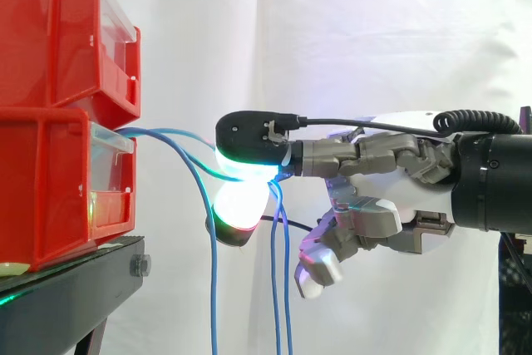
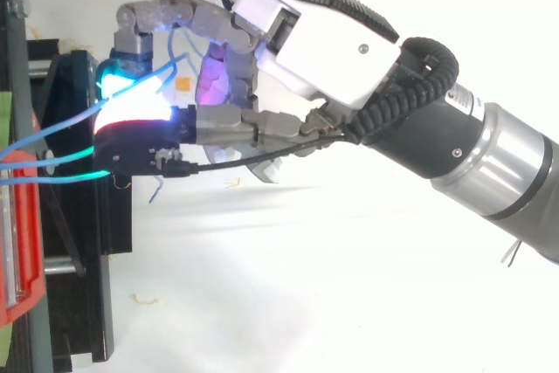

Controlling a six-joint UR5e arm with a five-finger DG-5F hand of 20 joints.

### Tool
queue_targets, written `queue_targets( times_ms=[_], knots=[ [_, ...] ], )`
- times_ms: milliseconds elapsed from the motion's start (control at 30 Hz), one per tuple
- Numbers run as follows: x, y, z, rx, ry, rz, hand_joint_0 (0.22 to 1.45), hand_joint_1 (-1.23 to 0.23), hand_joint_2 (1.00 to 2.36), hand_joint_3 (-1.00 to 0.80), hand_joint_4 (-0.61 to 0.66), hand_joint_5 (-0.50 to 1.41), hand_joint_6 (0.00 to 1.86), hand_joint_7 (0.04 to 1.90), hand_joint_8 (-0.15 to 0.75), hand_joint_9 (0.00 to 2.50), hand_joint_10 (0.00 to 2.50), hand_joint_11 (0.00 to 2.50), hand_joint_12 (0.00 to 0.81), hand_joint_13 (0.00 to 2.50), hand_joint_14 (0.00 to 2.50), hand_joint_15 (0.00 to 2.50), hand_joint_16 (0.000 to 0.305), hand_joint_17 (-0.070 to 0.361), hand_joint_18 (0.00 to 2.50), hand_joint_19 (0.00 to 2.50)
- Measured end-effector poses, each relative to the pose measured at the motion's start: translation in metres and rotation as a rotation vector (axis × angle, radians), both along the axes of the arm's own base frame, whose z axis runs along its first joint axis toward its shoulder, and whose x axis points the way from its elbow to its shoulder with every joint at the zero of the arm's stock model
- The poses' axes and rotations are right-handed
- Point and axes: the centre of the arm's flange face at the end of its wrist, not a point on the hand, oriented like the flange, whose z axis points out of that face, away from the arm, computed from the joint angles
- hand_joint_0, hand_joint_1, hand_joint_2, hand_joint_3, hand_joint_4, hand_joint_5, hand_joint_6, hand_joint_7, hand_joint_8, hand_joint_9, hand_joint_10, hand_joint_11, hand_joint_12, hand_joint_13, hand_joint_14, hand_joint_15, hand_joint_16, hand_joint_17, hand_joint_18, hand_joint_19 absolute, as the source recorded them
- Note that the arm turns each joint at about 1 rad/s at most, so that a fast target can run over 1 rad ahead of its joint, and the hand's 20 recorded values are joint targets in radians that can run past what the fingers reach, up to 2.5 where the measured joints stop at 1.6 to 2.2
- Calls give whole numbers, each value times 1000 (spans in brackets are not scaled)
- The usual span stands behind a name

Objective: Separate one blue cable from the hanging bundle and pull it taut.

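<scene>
Blue cables (image 1: pixel 162 133) come out of the clear drawer (image 1: pixel 112 139) of the lower red bin (image 1: pixel 46 189) and run right to my hand (image 1: pixel 374 160). Two glowing fingertips (image 1: pixel 241 197) pinch at least one strand just right of the bin, about level with the drawer. From the pinch, two blue lengths (image 1: pixel 283 288) hang straight down. Another blue cable (image 1: pixel 214 288) droops from the drawer and hangs free to the left of the fingers. In the top view the strands (image 2: pixel 48 163) stretch from the left edge to the hand (image 2: pixel 323 41), whose other fingers are loosely curled.
A second red bin (image 1: pixel 58 31) is stacked on the lower one. Both rest on a black stand (image 1: pixel 75 288) at the left. A white curtain hangs behind, and open space lies under the hand.
</scene>
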Motion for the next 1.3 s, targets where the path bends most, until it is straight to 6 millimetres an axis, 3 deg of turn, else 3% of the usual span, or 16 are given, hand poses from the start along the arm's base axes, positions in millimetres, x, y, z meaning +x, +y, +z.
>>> queue_targets(
  times_ms=[67, 167, 367, 533, 633, 667, 700, 733, 800, 900, 1133, 1300],
  knots=[
    [0, 0, 0, 0, 0, 0, 625, -919, 1002, -78, 98, 145, 502, 1453, 225, 2148, 29, 711, 401, 1573, 17, 755, 73, 163, 1232, 609],
    [0, 0, 0, 0, 2, 0, 621, -986, 1007, -128, 153, 97, 584, 1313, 247, 2007, 28, 743, 412, 1443, 19, 766, 74, 166, 1112, 650],
    [0, 0, 0, -1, 3, 0, 638, -1085, 1006, -424, 163, 25, 727, 1103, 253, 1764, 28, 801, 384, 1264, 22, 846, 63, 142, 890, 752],
    [0, 0, 0, -1, 3, 0, 469, -1035, 1000, -500, 185, 26, 727, 1082, 271, 1782, 27, 780, 411, 1276, 21, 816, 70, 157, 934, 710],
    [0, 0, 0, -1, 3, 0, 349, -825, 1000, -500, 187, 75, 630, 1251, 275, 1880, 25, 704, 444, 1360, 18, 779, 82, 184, 1066, 630],
    [0, 0, 0, -1, 3, 0, 343, -734, 1000, -500, 146, 106, 562, 1382, 253, 1943, 24, 678, 434, 1403, 17, 754, 83, 186, 1089, 625],
    [0, 0, 0, -1, 4, 0, 353, -512, 1000, -500, 114, 129, 519, 1431, 234, 2014, 24, 643, 416, 1442, 16, 720, 82, 184, 1105, 623],
    [0, 0, 0, -1, 4, 0, 365, -396, 1000, -500, 100, 142, 500, 1461, 216, 2048, 25, 630, 409, 1482, 18, 718, 80, 181, 1102, 623],
    [0, 0, -1, -1, 4, 0, 429, -191, 1000, -500, 89, 147, 500, 1423, 178, 2105, 24, 621, 371, 1509, 19, 727, 71, 160, 1042, 670],
    [0, 0, -1, -1, 4, 0, 512, -86, 1000, -500, 77, 148, 500, 1383, 115, 2153, 27, 631, 340, 1513, 21, 755, 59, 133, 973, 727],
    [0, 0, -1, -1, 4, 0, 632, -293, 1000, -500, 62, 150, 501, 1341, 47, 2215, 29, 690, 321, 1540, 21, 772, 49, 110, 1007, 749],
    [0, 0, 0, -1, 3, 0, 715, -497, 1000, -500, 60, 151, 502, 1339, 62, 2237, 29, 709, 321, 1541, 22, 768, 46, 104, 1036, 758]
  ],
)
